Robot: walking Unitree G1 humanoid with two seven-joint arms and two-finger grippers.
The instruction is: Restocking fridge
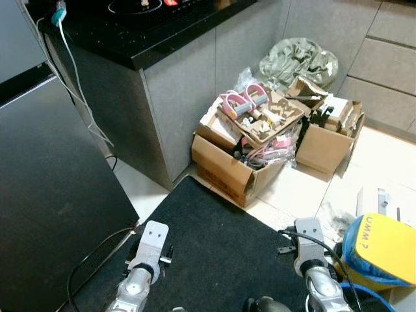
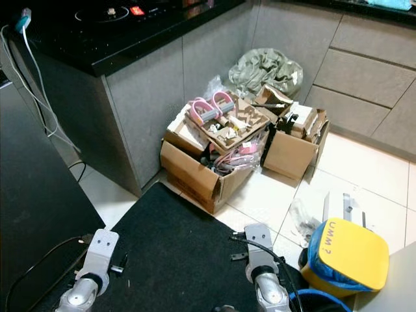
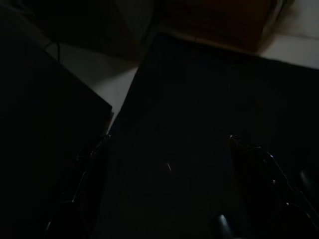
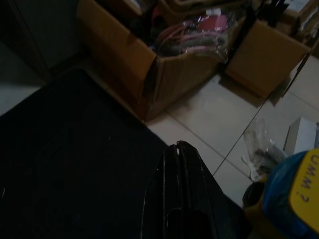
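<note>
Low over a black floor mat (image 1: 214,240), both arms hanging idle. Left pincer (image 3: 167,169) spread wide, holding nothing; right pincer (image 4: 178,164) pressed together, also holding nothing. At far left, the dark fridge (image 1: 52,195) with its door closed, beside a grey cabinet under a black countertop (image 1: 149,32). Beyond the mat, on pale tiles, two open cardboard boxes (image 1: 237,162) crammed with pink-handled items and clutter, touching each other. Near the right arm, a yellow-lidded bin (image 2: 344,257) with blue liner.
</note>
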